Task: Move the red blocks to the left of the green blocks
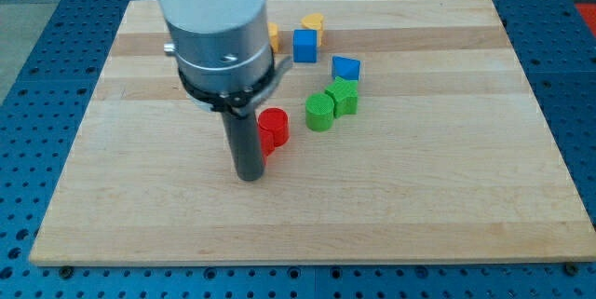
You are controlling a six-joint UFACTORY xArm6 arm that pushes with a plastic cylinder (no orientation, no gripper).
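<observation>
My tip point(250, 177) rests on the wooden board point(419, 197), just left of and below a red cylinder point(274, 127). A second red block point(266, 145) peeks out right beside the rod, mostly hidden by it. A green cylinder point(319, 111) lies to the right of the red cylinder, with a small gap between them. A green block point(343, 97) touches the green cylinder on its upper right. The red blocks are on the view's left of the green ones.
A blue cube point(304, 45) and a blue block point(345, 68) lie above the green blocks. A yellow block point(312, 24) sits near the view's top, and another yellow piece point(273, 35) shows beside the arm's body.
</observation>
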